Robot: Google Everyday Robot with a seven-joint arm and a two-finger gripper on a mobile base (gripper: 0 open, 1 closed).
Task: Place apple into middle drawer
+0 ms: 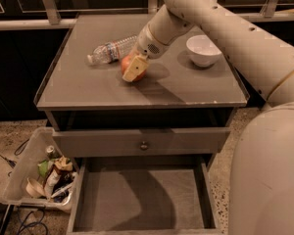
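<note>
The red-orange apple (125, 63) is on the grey cabinet top, just right of a lying plastic bottle. My gripper (132, 68) reaches down from the upper right and is closing around the apple. One cream finger (135, 71) lies across the apple's front; the other is hidden behind it. The apple is at table-top height. The middle drawer (142, 202) is pulled out at the bottom of the view, its flat grey floor bare, well below and in front of the gripper.
A clear plastic bottle (112, 49) lies left of the apple. A white bowl (203, 49) stands at the right. A closed drawer front with a round knob (143, 144) sits above the open drawer. A bin of trash (44, 177) is on the floor at left.
</note>
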